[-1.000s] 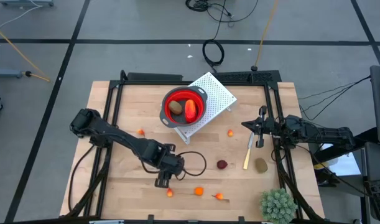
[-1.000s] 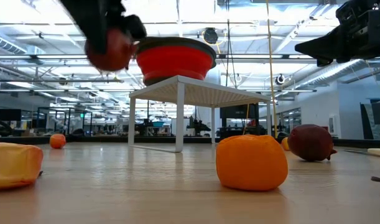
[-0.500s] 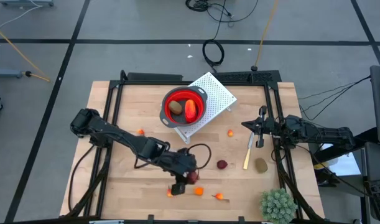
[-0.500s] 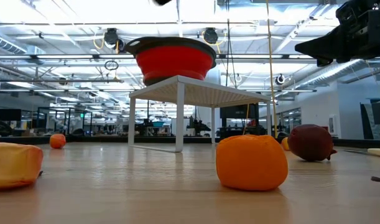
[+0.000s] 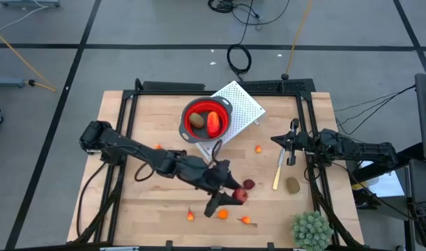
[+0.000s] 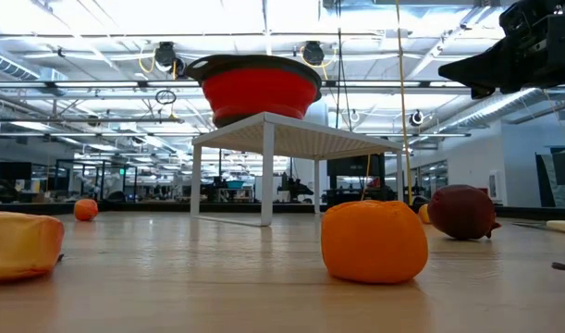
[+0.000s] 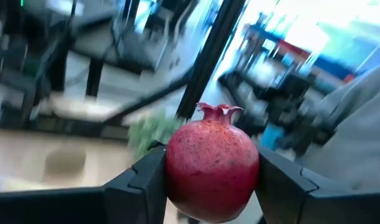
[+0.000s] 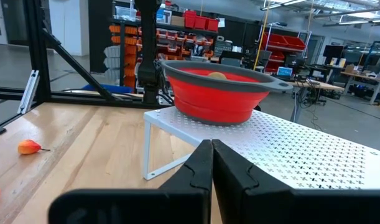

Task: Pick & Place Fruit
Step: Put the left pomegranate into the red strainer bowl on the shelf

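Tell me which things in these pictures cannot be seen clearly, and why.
- Left pincer, high view: too small to show how it holds the dark red fruit.
- Left wrist view: everything behind the fruit is blurred.
- Red bowl, low view: its wall hides the contents.
- Pale stick, low view: cut off by the edge.

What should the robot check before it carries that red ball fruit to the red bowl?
1. Grip: the left gripper has the dark red ball squeezed between both fingers. Ok.
2. Ball off the table: it seems lifted in the left wrist view. Ok.
3. Room in the red bowl: an olive-brown oval and a longer red-orange fruit already lie inside, with space left. Ok.
4. Bowl steady on the white rack: it looks level in the low view. Ok.
5. Right gripper: shut, parked by the table's right edge, away from the path. Ok.
6. Clearance over the bowl's rim: cannot tell.
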You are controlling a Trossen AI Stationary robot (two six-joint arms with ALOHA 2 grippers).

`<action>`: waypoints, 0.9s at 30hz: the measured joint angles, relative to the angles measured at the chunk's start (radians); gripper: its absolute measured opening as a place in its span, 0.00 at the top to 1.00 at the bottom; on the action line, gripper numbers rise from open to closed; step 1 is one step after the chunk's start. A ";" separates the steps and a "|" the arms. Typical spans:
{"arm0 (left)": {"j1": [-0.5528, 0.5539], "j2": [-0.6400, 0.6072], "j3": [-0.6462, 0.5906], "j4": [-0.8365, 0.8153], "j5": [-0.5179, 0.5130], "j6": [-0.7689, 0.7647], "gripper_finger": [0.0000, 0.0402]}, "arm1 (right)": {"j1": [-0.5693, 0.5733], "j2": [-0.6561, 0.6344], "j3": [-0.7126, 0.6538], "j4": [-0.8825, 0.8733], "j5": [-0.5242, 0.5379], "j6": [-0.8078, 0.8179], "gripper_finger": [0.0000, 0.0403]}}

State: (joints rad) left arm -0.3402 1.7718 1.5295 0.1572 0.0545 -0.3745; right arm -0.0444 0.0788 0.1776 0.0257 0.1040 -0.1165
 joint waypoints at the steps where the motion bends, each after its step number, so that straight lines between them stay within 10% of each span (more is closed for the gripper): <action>1: 0.001 0.000 0.000 0.044 0.002 0.009 0.52 | 0.000 0.000 0.000 0.000 0.000 0.000 1.00; 16: 0.022 0.000 0.000 0.641 0.112 0.065 0.52 | 0.000 0.000 0.000 0.000 0.000 0.000 1.00; 27: 0.022 0.000 0.000 0.732 0.087 0.084 0.54 | 0.000 0.000 0.000 0.000 0.000 0.000 1.00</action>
State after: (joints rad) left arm -0.3183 1.7721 1.5299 0.8891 0.1412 -0.2905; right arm -0.0441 0.0788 0.1776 0.0254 0.1040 -0.1162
